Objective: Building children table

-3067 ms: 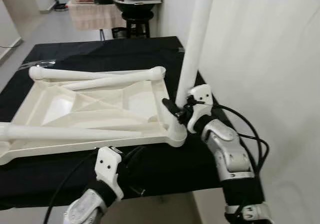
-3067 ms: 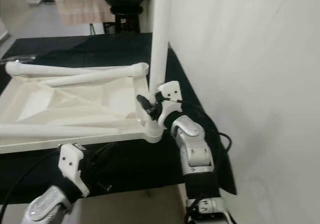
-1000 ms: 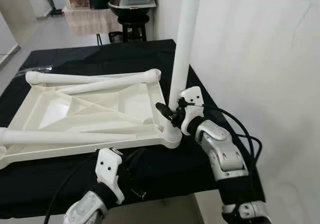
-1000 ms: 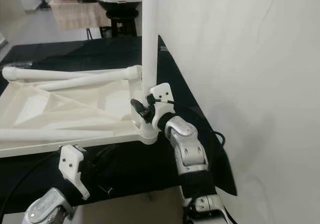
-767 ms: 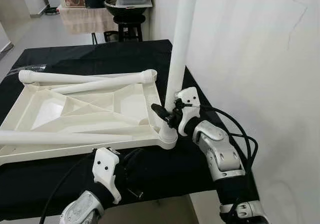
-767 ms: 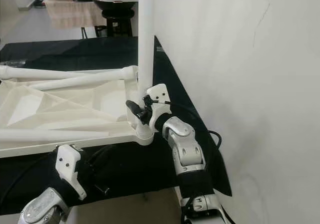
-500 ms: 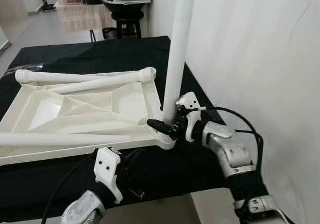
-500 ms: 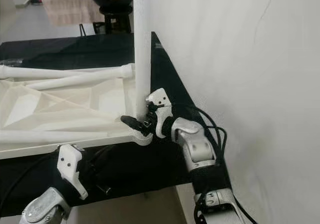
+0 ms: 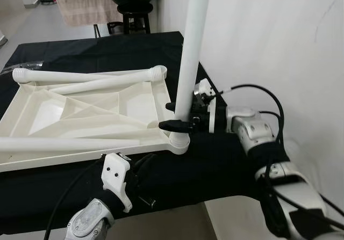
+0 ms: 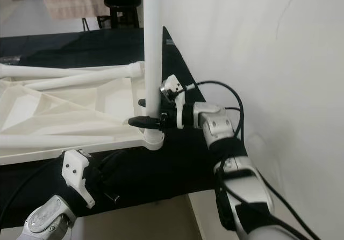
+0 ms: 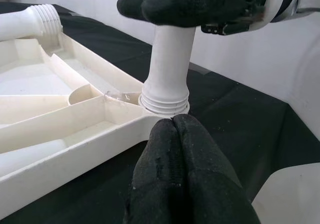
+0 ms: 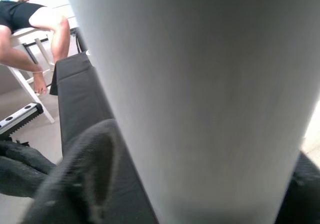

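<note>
A white children's tabletop lies upside down on a black-covered table. One white leg stands upright in the near right corner socket. My right gripper reaches in from the right and is shut on this upright leg just above the socket. In the right wrist view the leg sits between the black fingers. My left gripper hangs low at the table's front edge, shut on nothing, pointing at the socket.
Three loose legs lie on the tabletop: two at the far edge, one along the near edge. A white wall runs close on the right. A stool stands behind the table. A seated person's legs are nearby.
My right arm has swung out to the right and its wrist has turned, so the fingers now lie level around the leg, slightly higher up. The leg stays upright. The left gripper is unchanged.
</note>
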You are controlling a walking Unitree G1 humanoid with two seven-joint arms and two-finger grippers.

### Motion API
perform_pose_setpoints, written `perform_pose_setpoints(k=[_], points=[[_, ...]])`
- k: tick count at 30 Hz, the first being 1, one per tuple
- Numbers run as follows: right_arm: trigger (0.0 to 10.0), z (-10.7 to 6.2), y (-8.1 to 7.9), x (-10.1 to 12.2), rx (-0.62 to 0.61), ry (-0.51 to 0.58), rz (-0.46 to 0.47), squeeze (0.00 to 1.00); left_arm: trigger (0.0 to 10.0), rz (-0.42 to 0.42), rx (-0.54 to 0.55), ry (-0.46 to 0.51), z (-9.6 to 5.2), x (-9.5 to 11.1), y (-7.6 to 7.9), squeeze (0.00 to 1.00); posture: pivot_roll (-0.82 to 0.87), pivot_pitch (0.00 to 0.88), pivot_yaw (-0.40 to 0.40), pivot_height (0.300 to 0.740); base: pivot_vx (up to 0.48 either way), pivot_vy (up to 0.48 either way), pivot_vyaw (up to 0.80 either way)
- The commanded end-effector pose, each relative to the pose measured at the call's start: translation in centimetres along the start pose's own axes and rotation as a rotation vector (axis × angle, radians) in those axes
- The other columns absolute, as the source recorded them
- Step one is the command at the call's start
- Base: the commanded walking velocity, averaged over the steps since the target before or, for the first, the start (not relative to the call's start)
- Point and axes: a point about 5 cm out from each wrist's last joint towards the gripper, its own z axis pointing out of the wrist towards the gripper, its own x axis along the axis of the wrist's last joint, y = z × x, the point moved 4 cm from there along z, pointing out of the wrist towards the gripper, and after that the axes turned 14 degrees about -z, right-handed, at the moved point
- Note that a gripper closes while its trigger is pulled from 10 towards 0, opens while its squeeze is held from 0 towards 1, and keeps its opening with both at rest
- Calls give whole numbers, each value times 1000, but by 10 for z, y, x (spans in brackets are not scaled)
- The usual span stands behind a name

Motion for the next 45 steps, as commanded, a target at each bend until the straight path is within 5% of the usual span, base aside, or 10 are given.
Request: perform_pose_setpoints(k=[1,13,20,30,32,34,35,42,43,45], points=[[0,-1,0,1,30,13,6,0,10000,1,2,-17,-1,-3,1,0,21,45,-47,740,0,0,0],[0,-18,-3,-10,-85,23,-33,0,10000,-3,2,-16,-1,-3,0,0,4,60,-45,740,0,0,0],[0,-4,-15,-50,-748,-124,110,0,10000,-3,4,-14,-2,-2,-4,0,-5,73,-38,740,0,0,0],[0,12,-25,-47,-605,-132,66,0,10000,1,12,-11,-2,-1,-6,0,-10,67,-41,740,0,0,0],[10000,14,-27,-40,-572,-110,60,0,10000,3,19,-8,-2,-1,-7,0,-1,65,-44,740,0,0,0],[10000,15,-29,-36,-558,-99,62,0,10000,4,16,-10,-2,-1,-7,0,-1,65,-44,740,0,0,0],[10000,15,-29,-32,-545,-89,51,1000,10000,3,11,-13,-2,-2,-6,0,-7,64,-37,740,0,0,0],[10000,12,-22,-10,-348,-14,-54,1000,10000,1,4,-17,0,-3,-5,0,0,58,-38,740,0,0,0],[10000,9,-21,-5,-259,5,-76,0,10000,0,5,-16,0,-3,-5,0,6,55,-43,740,0,0,0],[10000,7,-20,-2,-198,19,-88,0,10000,0,5,-15,0,-3,-5,0,6,55,-43,740,0,0,0]])
